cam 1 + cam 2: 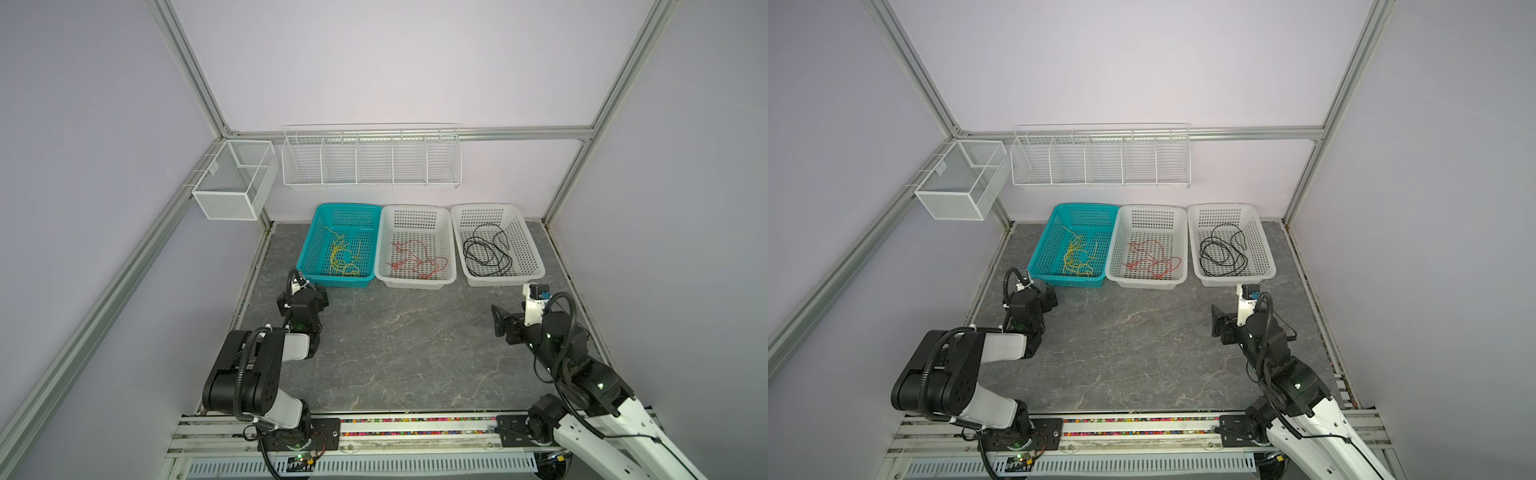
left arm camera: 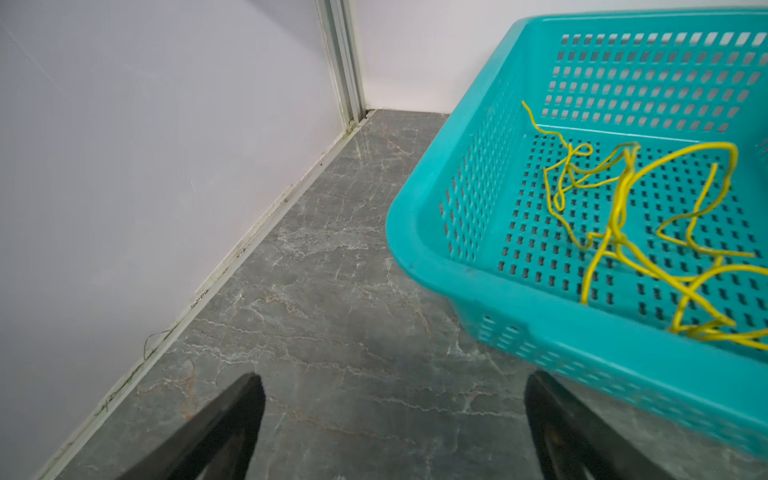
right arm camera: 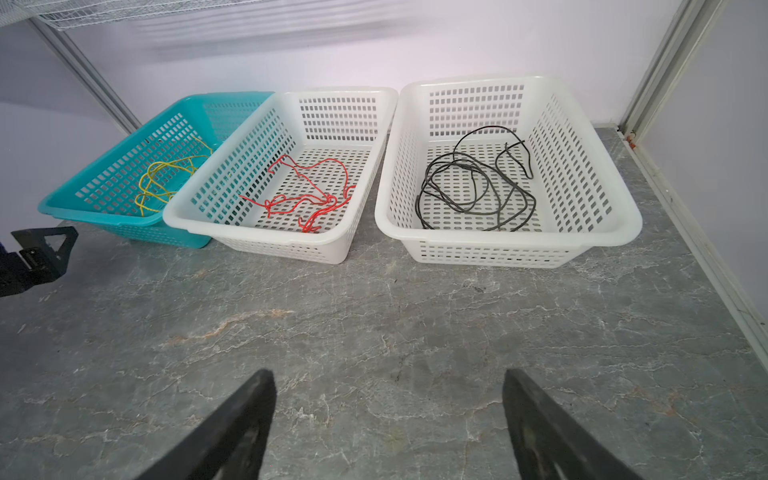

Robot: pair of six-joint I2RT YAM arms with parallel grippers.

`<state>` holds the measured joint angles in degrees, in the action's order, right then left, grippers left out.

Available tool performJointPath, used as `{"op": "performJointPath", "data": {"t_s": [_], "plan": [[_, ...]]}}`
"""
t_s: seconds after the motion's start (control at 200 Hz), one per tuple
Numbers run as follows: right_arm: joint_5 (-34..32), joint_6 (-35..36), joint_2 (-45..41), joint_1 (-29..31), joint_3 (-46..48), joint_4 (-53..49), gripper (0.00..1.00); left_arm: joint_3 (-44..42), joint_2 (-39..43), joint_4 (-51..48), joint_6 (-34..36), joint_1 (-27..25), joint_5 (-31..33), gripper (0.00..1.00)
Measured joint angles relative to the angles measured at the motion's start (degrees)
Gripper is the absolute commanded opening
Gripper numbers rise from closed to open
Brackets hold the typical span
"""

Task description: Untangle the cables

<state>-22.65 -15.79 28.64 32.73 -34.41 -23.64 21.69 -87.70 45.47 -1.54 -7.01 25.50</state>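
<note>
I see three thin cables, separated, each in its own basket. The yellow cable (image 2: 620,208) is wavy and loosely snarled and lies on the floor of the teal basket (image 1: 349,206). The red cable (image 3: 328,199) forms kinked loops with small knots in the middle white basket (image 1: 415,208). The black cable (image 3: 473,183) lies in loose overlapping coils in the right-hand white basket (image 1: 484,206).
</note>
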Motion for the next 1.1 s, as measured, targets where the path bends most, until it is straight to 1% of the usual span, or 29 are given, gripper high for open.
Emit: {"op": "performJointPath", "data": {"t_s": [0.09,0.185,0.295,0.385,0.43,0.485,0.53,0.645,0.725,0.795,0.92,1.1], "plan": [[-3.08,0.81,0.15,0.00,2.03,4.33,0.88,0.00,-0.44,1.86,-0.39,0.70,0.00,0.98],[-8.52,2.40,2.56,-0.02,4.00,9.49,0.88,0.00,-0.90,3.93,-0.59,0.70,-0.04,0.98],[-14.86,6.19,9.81,-1.38,4.24,16.85,0.88,0.00,-1.01,4.61,-0.61,0.70,-0.02,0.98],[-17.66,9.49,16.09,-3.69,4.24,22.29,0.89,0.00,-1.11,4.96,-0.61,0.70,-0.02,0.98],[-18.03,11.19,18.67,-5.46,4.52,25.05,0.89,0.00,-1.14,5.05,-0.59,0.70,-0.02,0.98],[-17.31,12.35,20.02,-8.04,5.57,28.24,0.89,0.00,-1.14,5.09,-0.61,0.70,-0.02,0.98],[-15.80,12.59,20.20,-11.39,7.08,30.86,0.88,0.00,-1.14,5.11,-0.59,0.70,-0.02,0.98],[-11.43,10.97,21.42,-21.70,10.08,35.58,0.88,0.00,-1.14,5.14,-0.61,0.70,-0.02,0.98],[-8.83,9.77,25.18,-26.53,10.32,38.42,0.88,0.00,-1.14,5.16,-0.59,0.70,-0.02,0.98],[-6.32,9.55,29.90,-28.11,10.36,41.44,0.88,0.00,-1.14,5.20,-0.59,0.70,-0.02,0.98],[-3.10,9.75,37.46,-28.30,11.50,47.30,0.88,0.00,-1.14,5.22,-0.59,0.70,-0.02,0.98],[0.26,12.68,45.94,-28.52,11.98,56.02,0.88,0.00,-1.14,5.22,-0.59,0.70,-0.02,0.98]]}}
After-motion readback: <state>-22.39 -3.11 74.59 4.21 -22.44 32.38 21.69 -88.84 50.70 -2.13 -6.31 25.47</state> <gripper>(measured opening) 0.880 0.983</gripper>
